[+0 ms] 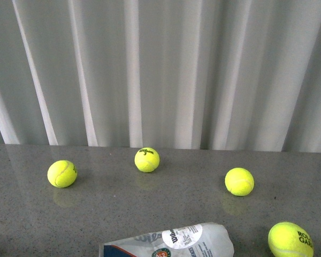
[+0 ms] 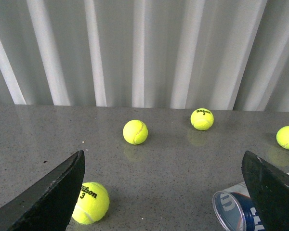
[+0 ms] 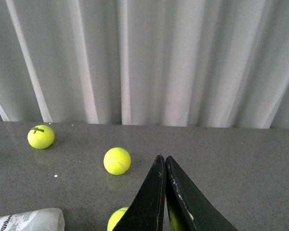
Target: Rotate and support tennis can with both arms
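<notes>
The tennis can (image 1: 171, 243) lies on its side on the grey table (image 1: 150, 203), at six o'clock from the middle ball (image 1: 147, 159). The left gripper (image 2: 163, 161) stands spread wide, and the right gripper (image 3: 163, 159) has its fingers pressed together.

The tennis can (image 1: 171, 243) is cut off by the front view's lower edge.

"Wilson 3" on near ball (image 2: 90, 203), just beside finger of L gripper (image 2: 163, 161); same on far ball (image 2: 202, 119) ahead. "ROLA/GAR" partial on 3rd ball (image 1: 290, 240). "Wilson" on tennis can (image 1: 174, 238).
</notes>
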Robot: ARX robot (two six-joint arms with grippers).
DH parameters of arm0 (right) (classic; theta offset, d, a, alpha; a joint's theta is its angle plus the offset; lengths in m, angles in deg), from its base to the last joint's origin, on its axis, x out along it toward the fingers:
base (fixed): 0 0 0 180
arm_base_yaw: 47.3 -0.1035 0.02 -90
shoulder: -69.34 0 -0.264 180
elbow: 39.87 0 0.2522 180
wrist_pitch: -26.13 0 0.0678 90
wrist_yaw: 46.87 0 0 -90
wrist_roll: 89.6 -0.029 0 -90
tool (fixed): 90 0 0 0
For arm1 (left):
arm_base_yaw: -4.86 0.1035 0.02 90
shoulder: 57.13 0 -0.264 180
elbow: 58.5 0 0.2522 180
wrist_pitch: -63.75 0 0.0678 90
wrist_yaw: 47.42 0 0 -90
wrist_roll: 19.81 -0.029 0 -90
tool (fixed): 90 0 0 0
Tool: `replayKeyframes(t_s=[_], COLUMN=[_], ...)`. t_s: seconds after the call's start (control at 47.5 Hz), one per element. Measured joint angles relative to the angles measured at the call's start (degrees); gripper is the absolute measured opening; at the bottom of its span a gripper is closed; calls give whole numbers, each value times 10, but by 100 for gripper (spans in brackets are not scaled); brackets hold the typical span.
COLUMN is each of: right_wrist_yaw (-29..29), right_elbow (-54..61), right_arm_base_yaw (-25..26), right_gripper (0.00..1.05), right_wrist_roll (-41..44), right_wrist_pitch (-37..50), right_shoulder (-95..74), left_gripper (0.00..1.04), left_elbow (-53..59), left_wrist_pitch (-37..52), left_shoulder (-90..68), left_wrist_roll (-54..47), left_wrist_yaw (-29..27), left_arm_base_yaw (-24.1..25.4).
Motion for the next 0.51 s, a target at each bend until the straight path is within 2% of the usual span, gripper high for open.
replayKeyframes(t_s=[0.506], right_wrist_yaw=[0], right_elbow=[68], right_arm_base_yaw=[0], right_gripper=[3], right_wrist_roll=[0], right_wrist_pitch=[-37], right_shoulder=[107], left_gripper=[98], left_elbow=[0], left_wrist_pitch=[0], left_shoulder=[0], left_wrist_roll=[0], left_wrist_yaw=[0], left_arm_base_yaw=[0])
